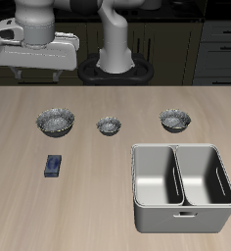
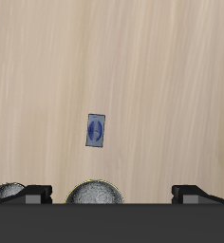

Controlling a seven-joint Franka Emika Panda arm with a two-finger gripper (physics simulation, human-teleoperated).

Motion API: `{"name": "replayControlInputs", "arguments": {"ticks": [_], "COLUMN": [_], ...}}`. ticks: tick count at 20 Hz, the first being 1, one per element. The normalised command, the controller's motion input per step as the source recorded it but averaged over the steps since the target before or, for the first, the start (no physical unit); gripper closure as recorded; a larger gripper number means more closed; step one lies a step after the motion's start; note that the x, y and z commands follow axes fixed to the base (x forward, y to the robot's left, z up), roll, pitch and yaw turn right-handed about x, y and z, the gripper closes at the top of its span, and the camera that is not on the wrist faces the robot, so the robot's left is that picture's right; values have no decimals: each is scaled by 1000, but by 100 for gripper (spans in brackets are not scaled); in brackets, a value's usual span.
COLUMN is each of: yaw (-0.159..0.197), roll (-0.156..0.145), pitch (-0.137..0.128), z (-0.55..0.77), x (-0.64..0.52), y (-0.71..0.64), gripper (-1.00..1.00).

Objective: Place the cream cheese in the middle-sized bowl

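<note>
The cream cheese (image 1: pixel 53 166) (image 2: pixel 96 130) is a small dark-blue box with a paler label, lying flat on the wooden table nearer the front edge. The middle-sized bowl (image 1: pixel 174 120), grey, speckled and dark inside, stands in the row of bowls at the far end from the box, and the wrist view does not show it. My gripper (image 1: pixel 36 69) hangs high above the back of the table, over the end of the row near the widest bowl. It is open and holds nothing; its dark fingers (image 2: pixel 28 193) show wide apart in the wrist view.
A wider, paler speckled bowl (image 1: pixel 55 121) (image 2: pixel 95 195) stands just behind the box. A tiny speckled bowl (image 1: pixel 109 125) (image 2: pixel 5 193) sits mid-row. A grey two-basin metal container (image 1: pixel 181 149) takes up the front of the table below the middle-sized bowl.
</note>
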Motion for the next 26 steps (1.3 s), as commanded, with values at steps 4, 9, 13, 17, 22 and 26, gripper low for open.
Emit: {"name": "replayControlInputs", "arguments": {"ticks": [4, 9, 13, 17, 22, 26], "yaw": [-6, -14, 3, 15, -23, 16], "roll": [-7, 19, 24, 15, 0, 15], "pitch": [-5, -4, 14, -12, 9, -13], "z": [46, 12, -218, -355, -388, -285], "x": [87, 23, -11, -81, -91, -86], "y": [-20, 18, 132, 157, 41, 61], "gripper": [-100, -100, -100, -100, -100, -100]}}
